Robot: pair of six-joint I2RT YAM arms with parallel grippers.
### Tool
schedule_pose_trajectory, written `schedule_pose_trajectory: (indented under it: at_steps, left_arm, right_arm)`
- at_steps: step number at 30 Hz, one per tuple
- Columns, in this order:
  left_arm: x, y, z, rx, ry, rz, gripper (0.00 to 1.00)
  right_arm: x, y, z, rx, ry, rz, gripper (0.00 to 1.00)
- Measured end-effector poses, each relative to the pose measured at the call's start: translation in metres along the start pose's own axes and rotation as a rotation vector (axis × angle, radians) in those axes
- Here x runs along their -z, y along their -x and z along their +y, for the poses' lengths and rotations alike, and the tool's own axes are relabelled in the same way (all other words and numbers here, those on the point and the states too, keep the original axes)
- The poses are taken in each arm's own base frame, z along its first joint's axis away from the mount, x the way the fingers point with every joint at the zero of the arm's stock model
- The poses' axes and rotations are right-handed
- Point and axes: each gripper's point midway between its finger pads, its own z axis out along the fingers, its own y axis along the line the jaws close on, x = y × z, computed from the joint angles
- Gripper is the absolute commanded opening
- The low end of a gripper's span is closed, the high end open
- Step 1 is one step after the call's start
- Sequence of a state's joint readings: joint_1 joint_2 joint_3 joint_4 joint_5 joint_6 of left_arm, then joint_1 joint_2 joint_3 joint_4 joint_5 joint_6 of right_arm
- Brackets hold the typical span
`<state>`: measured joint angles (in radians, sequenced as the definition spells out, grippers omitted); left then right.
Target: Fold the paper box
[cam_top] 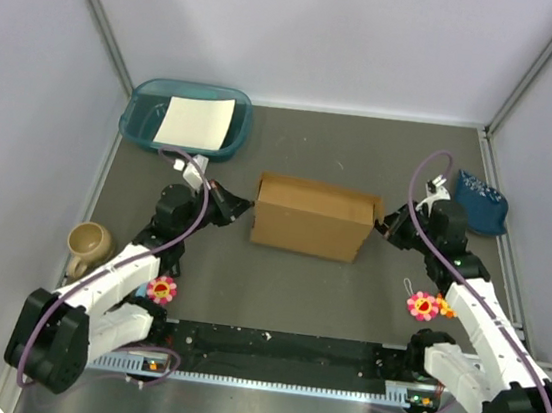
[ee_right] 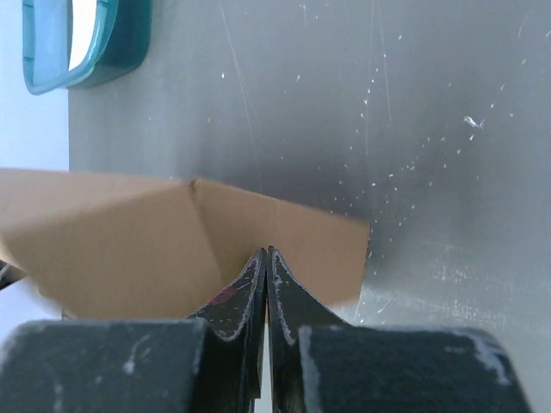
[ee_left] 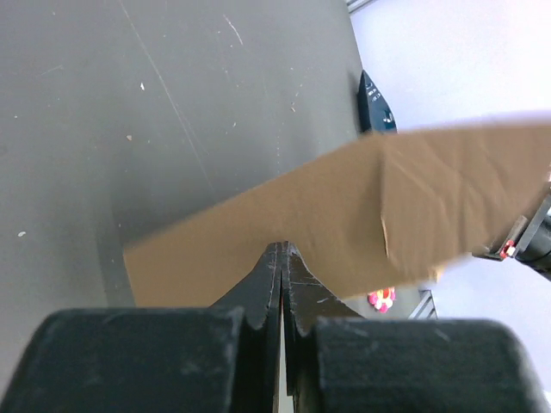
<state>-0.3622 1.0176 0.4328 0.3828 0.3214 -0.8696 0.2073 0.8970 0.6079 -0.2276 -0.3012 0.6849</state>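
Note:
The brown cardboard paper box [cam_top: 313, 217] lies open in the middle of the table. My left gripper [cam_top: 246, 206] is shut, with its tips at the box's left side. My right gripper [cam_top: 380, 225] is shut, with its tips at the box's right side. In the left wrist view the shut fingertips [ee_left: 277, 258] meet the cardboard wall [ee_left: 362, 215], nothing between them. In the right wrist view the shut fingertips [ee_right: 274, 262] press at a creased cardboard side [ee_right: 129, 241]. Whether the tips touch the box or stop just short I cannot tell.
A teal tray [cam_top: 146, 120] holding a white paper sheet [cam_top: 196, 121] stands at the back left. A tan mug [cam_top: 88, 244] stands at the left. Flower toys [cam_top: 161, 289] [cam_top: 422, 306] lie near the arms. A dark blue item [cam_top: 480, 199] lies at the right.

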Motion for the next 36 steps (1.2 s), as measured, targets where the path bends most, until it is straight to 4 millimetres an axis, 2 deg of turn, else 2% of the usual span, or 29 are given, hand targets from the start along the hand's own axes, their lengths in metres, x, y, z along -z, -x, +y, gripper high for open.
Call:
schedule_pose_trajectory:
  at_steps: [3,6,14,18,24,31,36]
  left_arm:
    - [0.002,0.001,-0.002,-0.007,0.001,0.004,0.0]
    - [0.001,-0.004,0.003,-0.001,0.022,0.022,0.0]
    - [0.001,-0.031,0.031,0.024,0.074,0.075,0.0]
    - [0.002,-0.032,0.031,0.022,0.061,0.065,0.0]
    - [-0.001,-0.023,0.025,0.01,0.046,0.042,0.0]
    - [-0.013,0.009,-0.001,-0.016,0.002,-0.028,0.0]
    - [-0.017,0.019,-0.005,-0.039,-0.01,-0.063,0.0]
  right_arm:
    - [0.0,0.006,0.004,-0.002,-0.01,0.002,0.0]
    - [-0.002,0.006,0.002,-0.006,-0.024,0.013,0.0]
    - [-0.007,-0.006,-0.009,-0.006,-0.034,0.035,0.0]
    - [-0.008,-0.018,-0.016,-0.01,-0.033,0.051,0.0]
    - [-0.009,-0.016,-0.015,-0.003,-0.026,0.042,0.0]
    - [-0.013,-0.003,-0.009,0.011,-0.026,0.027,0.0]
    - [-0.02,0.004,-0.007,0.023,-0.019,0.012,0.0]
